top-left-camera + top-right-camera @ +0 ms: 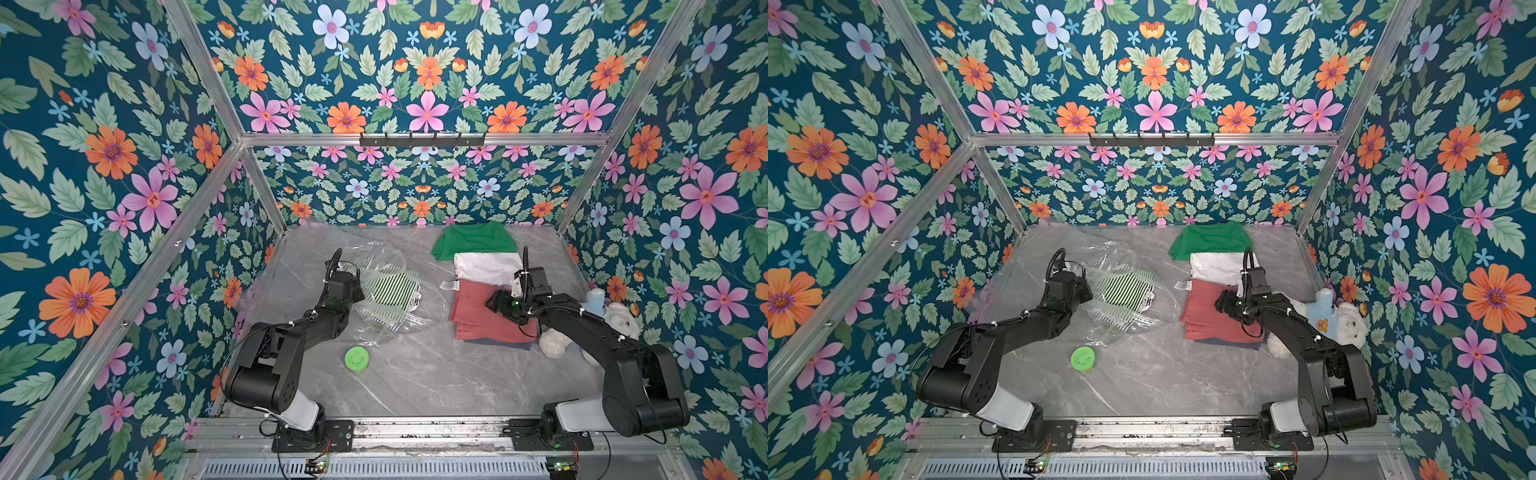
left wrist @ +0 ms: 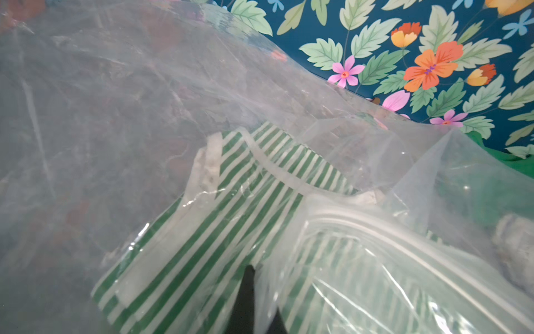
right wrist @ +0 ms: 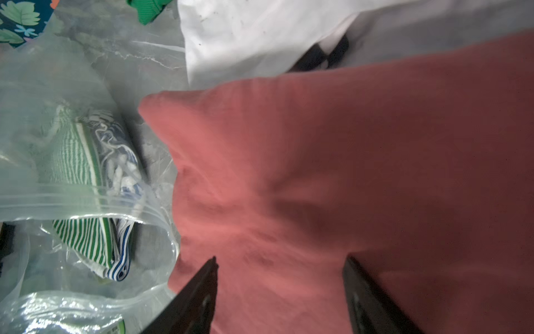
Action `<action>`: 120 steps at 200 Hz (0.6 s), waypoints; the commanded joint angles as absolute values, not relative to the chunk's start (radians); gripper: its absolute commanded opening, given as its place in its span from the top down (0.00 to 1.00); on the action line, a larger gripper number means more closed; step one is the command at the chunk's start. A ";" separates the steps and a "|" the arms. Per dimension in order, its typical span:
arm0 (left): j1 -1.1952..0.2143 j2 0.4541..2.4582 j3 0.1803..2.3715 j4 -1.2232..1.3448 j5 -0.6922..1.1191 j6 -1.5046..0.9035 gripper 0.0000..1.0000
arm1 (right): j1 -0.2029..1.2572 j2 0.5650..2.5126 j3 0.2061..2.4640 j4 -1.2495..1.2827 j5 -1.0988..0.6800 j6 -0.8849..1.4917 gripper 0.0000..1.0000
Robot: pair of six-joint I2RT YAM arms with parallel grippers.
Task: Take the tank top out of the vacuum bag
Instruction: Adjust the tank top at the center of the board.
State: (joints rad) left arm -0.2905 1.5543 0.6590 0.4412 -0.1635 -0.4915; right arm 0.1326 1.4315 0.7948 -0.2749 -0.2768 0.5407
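**Bag mouth pinched open, tank top not yet out**

Closest to the lens, the right hand (image 3: 280, 260) shows two dark fingers spread wide and holding nothing, poised over a salmon-red folded cloth (image 3: 346, 159) directly beneath it. Off to its side, the large transparent crinkly plastic vacuum bag (image 3: 86, 202) gapes at its zip strip. The green-and-white striped fabric tank top (image 3: 81, 240) sits inside that mouth. The left hand (image 2: 261, 289) is pressed together, seemingly pinching the bag's film beside the zip strip. That hold probably keeps the mouth lifted and anchored so the free hand can reach in.

The left wrist view shows the pinch and the stripes just beyond the fingertips, while in the top views the wrist hides those fingers. Only the right wrist view reveals a blue-and-white striped piece (image 3: 121, 260) tucked against the tank top. In both top views the bag lies between the two hands on the grey marbled worktop (image 1: 436, 382)
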 commanded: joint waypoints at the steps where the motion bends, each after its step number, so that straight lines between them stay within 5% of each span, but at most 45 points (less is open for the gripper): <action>1: -0.296 1.552 0.665 0.460 -0.176 -0.497 1.00 | 0.134 1.487 0.772 -0.142 -0.255 0.625 0.31; 54: -0.296 1.555 0.671 0.457 -0.178 -0.538 1.00 | 0.133 1.571 0.761 -0.032 -0.220 0.683 0.30; 120: -0.298 1.584 0.686 0.469 -0.151 -0.607 1.00 | 0.182 1.376 0.749 -0.037 -0.208 0.633 0.19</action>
State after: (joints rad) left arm -0.2962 1.5696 0.6739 0.4412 -0.1593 -0.5751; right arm 0.1574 1.4406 0.7509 -0.0345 -0.2382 0.6533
